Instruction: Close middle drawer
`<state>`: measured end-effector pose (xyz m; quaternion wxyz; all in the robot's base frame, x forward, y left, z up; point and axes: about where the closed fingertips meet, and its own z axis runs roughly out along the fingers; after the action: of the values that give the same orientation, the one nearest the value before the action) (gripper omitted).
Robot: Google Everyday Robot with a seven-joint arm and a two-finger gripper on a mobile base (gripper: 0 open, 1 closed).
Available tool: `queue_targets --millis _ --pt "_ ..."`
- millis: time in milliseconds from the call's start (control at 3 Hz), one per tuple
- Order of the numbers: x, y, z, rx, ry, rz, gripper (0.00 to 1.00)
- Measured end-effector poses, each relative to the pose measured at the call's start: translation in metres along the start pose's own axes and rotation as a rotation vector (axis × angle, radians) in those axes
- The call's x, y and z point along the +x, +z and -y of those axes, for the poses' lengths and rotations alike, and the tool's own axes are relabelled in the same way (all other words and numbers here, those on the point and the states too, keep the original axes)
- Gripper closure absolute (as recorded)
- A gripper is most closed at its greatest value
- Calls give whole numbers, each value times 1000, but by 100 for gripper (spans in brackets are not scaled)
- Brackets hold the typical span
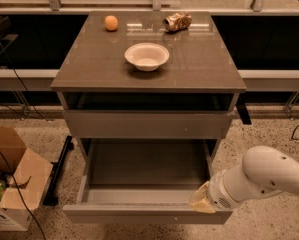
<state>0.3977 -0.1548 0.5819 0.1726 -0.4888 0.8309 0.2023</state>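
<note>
The middle drawer (144, 169) stands pulled well out, its tray stretching leftward and beyond the gripper (201, 203), so the whole push appears left to do. The gripper sits at the front panel's right end; how far open it is, I cannot tell.

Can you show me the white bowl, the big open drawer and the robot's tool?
white bowl (146, 57): camera view, the hollow inside of the bowl.
middle drawer (139, 171): camera view, the bare floor of its tray.
tool (203, 200): camera view, its yellowish tip, at the drawer's front right corner.
</note>
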Motion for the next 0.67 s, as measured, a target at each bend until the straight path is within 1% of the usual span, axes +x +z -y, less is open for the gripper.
queue_targets --millis 333,667 --pt "19 34 7 0 29 -7 100" --pt "49 69 14 -7 94 -13 100"
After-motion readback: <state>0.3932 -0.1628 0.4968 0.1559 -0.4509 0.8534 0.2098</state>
